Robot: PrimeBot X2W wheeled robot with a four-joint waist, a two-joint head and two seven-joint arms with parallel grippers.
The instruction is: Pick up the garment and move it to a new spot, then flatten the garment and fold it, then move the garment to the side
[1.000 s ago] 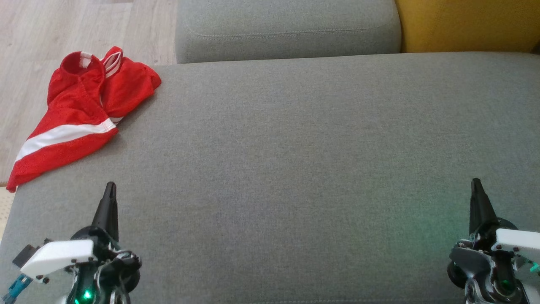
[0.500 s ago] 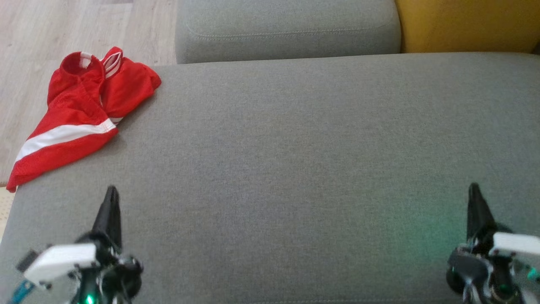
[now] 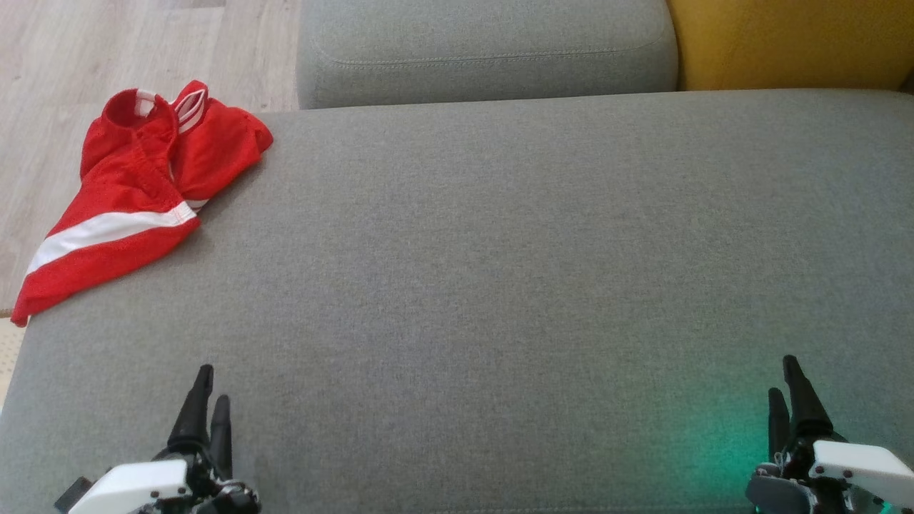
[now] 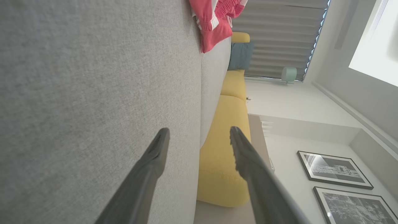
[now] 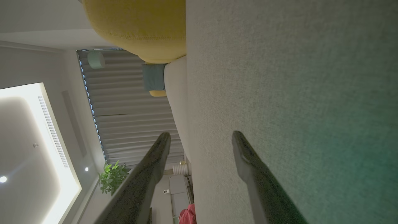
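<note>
Red garment (image 3: pixel 136 193) with white stripes lies crumpled at the far left corner of the grey sofa seat (image 3: pixel 500 250), partly over its left edge. Left gripper (image 3: pixel 213 385) and right gripper (image 3: pixel 782 377) sit at the near corners of the seat. Both have their fingers spread, are empty, and are well apart from the garment.
</note>
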